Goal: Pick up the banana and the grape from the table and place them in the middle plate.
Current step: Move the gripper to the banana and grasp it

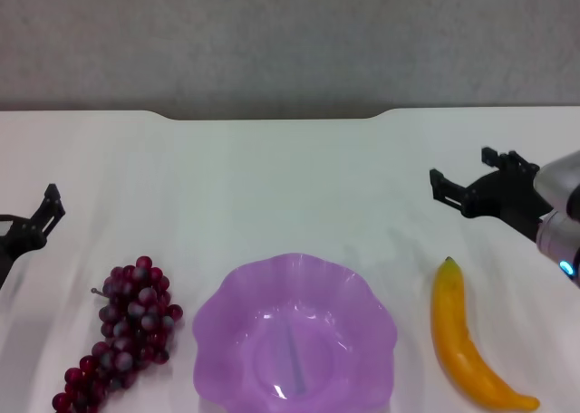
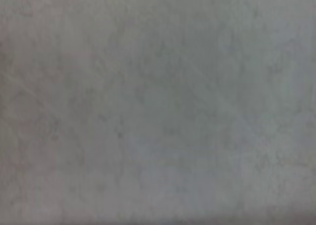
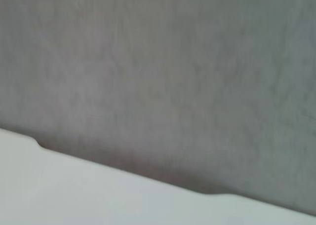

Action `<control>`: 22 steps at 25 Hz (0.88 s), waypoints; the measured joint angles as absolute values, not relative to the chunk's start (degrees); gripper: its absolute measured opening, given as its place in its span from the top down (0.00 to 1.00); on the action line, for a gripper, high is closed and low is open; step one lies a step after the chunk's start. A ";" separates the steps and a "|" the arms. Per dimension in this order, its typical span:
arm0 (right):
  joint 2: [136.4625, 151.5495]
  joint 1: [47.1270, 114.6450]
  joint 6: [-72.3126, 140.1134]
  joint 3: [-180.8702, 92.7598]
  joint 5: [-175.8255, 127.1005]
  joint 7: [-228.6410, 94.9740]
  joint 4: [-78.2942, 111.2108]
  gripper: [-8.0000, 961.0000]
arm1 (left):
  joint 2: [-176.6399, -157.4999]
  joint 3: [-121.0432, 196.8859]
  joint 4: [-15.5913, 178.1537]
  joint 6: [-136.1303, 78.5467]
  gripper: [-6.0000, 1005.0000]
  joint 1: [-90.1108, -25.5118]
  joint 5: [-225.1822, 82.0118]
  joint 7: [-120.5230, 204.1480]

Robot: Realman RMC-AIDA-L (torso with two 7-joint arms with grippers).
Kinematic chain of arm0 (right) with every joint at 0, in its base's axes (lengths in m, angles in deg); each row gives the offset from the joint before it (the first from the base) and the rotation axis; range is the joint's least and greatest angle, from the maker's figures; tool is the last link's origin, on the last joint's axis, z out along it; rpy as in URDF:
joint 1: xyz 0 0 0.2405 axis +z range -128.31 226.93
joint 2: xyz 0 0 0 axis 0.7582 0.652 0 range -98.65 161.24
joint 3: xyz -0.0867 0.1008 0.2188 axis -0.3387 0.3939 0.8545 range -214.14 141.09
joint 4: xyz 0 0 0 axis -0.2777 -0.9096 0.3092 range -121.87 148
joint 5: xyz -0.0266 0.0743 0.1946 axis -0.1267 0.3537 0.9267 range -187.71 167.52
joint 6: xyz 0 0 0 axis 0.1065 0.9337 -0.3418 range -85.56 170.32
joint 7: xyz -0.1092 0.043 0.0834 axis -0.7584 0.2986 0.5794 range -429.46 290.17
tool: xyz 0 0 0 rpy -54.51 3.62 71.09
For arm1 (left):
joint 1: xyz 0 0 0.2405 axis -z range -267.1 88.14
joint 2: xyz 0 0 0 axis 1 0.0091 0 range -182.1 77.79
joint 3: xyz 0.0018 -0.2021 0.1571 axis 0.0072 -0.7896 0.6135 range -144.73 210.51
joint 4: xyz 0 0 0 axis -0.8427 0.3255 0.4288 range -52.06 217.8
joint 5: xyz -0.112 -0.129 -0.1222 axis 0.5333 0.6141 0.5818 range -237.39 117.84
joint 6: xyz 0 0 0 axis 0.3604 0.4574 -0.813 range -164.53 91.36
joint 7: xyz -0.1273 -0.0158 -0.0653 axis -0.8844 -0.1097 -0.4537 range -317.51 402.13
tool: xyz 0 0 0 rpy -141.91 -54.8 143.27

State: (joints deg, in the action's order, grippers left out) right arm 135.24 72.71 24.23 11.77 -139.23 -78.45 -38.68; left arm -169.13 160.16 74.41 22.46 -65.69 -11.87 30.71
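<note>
— Lying where, the fruit?
— Long yellow banana [image 1: 471,345] right of translucent purple scalloped plate [image 1: 294,333], dark grape bunch [image 1: 122,336] left, all on white counter [image 1: 272,187]. My right claw [image 1: 467,179] spread, above banana; left claw [image 1: 53,203] spread, idle.

The right end effector [image 1: 460,183] is black, with angular, bracket-like fingers, on a silver-grey wrist showing a small blue light. The left end effector [image 1: 41,216] is black too.

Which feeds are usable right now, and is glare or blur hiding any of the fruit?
Head view: sharp, evenly lit; grape, banana and middle plate all clear, only a small glint inside the plate. Left wrist view: soft, featureless grey. Right wrist view: blurred wall and table edge, no fruit.
</note>
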 joint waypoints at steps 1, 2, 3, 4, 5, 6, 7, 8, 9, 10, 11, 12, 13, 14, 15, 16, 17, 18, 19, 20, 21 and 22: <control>135.06 71.33 28.94 14.85 -139.28 -81.03 -42.18 0.08 | -169.13 160.16 74.68 22.39 0.12 -65.64 -11.87 30.71; 135.05 69.67 34.60 18.36 -139.27 -84.05 -45.79 0.08 | -169.13 160.16 74.85 22.38 0.12 -65.60 -11.87 30.71; 135.53 67.86 40.49 22.53 -139.31 -86.69 -49.60 0.08 | -169.13 160.16 74.97 22.37 0.12 -65.58 -11.87 30.71; 136.53 66.22 47.07 27.25 -139.33 -89.44 -53.17 0.08 | -169.13 160.16 74.97 22.36 0.12 -65.57 -11.87 30.71; 137.95 64.61 54.49 32.62 -139.36 -92.02 -56.91 0.08 | -169.13 160.16 74.97 22.37 0.12 -65.56 -11.87 30.71; 139.39 63.98 59.26 36.47 -139.42 -93.49 -58.90 0.08 | -169.13 160.16 74.98 22.36 0.12 -65.56 -11.86 30.71; 141.18 63.57 65.67 41.16 -139.58 -95.51 -61.08 0.08 | -169.13 160.15 74.98 22.36 0.12 -65.55 -11.85 30.71; 144.46 64.01 78.16 49.94 -140.77 -98.34 -63.25 0.08 | -169.13 160.16 75.00 22.37 0.12 -65.55 -11.83 30.71; 144.46 64.01 78.16 49.94 -140.77 -98.34 -63.25 0.08 | -169.14 160.16 75.00 22.37 0.12 -65.51 -11.82 30.71; 145.47 64.52 83.09 53.01 -141.46 -98.91 -63.72 0.08 | -169.14 160.16 75.00 22.37 0.12 -65.44 -11.81 30.71; 145.89 65.61 87.47 55.65 -142.13 -98.62 -64.00 0.08 | -169.14 160.15 74.97 22.37 0.12 -65.30 -11.80 30.71; 145.89 66.97 91.30 57.49 -142.78 -97.68 -63.96 0.08 | -169.14 160.16 74.95 22.38 0.12 -65.21 -11.79 30.71; 145.75 68.36 94.08 58.65 -143.40 -96.71 -63.71 0.08 | -169.14 160.16 74.93 22.38 0.12 -65.11 -11.79 30.71; 145.68 69.33 95.75 59.62 -144.02 -96.23 -63.30 0.08 | -169.14 160.16 74.96 22.37 0.12 -65.08 -11.79 30.71; 145.65 70.57 97.79 60.80 -145.02 -95.71 -62.80 0.08 | -169.14 160.16 75.04 22.37 0.12 -65.06 -11.78 30.71; 145.68 71.67 99.57 61.99 -146.17 -95.38 -62.19 0.08 | -169.14 160.16 75.12 22.35 0.12 -65.05 -11.78 30.71; 145.72 72.65 100.73 62.73 -147.14 -95.06 -61.46 0.08 | -169.13 160.19 75.15 22.33 0.12 -65.00 -11.78 30.72; 145.73 73.33 101.52 63.29 -147.94 -94.75 -60.72 0.08 | -169.14 160.22 75.16 22.31 0.12 -64.93 -11.78 30.73; 145.72 74.03 102.01 63.56 -148.67 -94.24 -59.82 0.08 | -169.14 160.25 75.16 22.30 0.12 -64.89 -11.78 30.75; 145.67 74.71 102.36 63.72 -149.42 -93.80 -58.74 0.08 | -169.13 160.23 75.16 22.30 0.12 -64.88 -11.78 30.75; 145.65 75.48 102.82 63.87 -150.27 -93.24 -57.46 0.08 | -169.14 160.18 75.16 22.30 0.12 -64.88 -11.78 30.76; 145.63 76.28 103.22 63.99 -150.99 -92.79 -56.33 0.08 | -169.14 160.16 75.16 22.29 0.12 -64.88 -11.78 30.76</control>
